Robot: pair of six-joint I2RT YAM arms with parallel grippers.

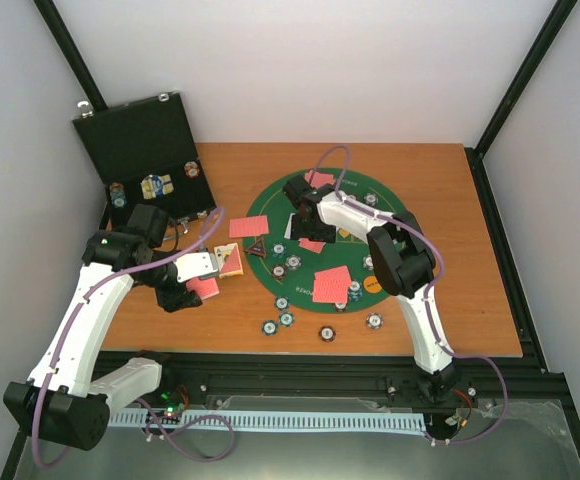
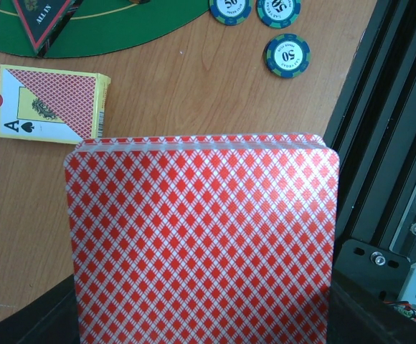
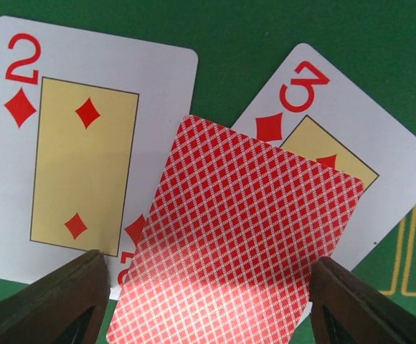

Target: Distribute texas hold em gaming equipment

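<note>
Red lattice backs fill both wrist views.

Left gripper (image 2: 201, 322): jaws spread wide and closed across the red-backed deck (image 2: 201, 236) by its two long edges. Its dark fingers (image 2: 29, 326) just show at the lower corners of the frame. The deck hangs over bare wood. The green mat (image 2: 122, 29) is at upper left, the card box (image 2: 50, 104) lies just beyond the deck's far edge, and three poker chips (image 2: 287, 56) sit at upper right. The deck is face down, its long axis running up the frame away from the wrist, free short edge toward the box.

Right gripper (image 3: 208, 315): jaws likewise wide, with one ungripped red-backed card (image 3: 237, 236) between them, face down, over the mat. Its long axis leans from lower left to upper right of the frame, and the far corner points up. Beneath it, face up, lie the two of diamonds (image 3: 86, 150) and the three of diamonds (image 3: 330, 122). The red-backed card overlaps both in view; I cannot tell whether it touches them.

Handling, my judgement: a single card is light, thin and slick, and it bows readily if squeezed across its width, so use a light grip only, near the short end. The deck is stiffer as a block, but loose cards may slide and fan. Grip it square on both long edges and keep it level.
</note>
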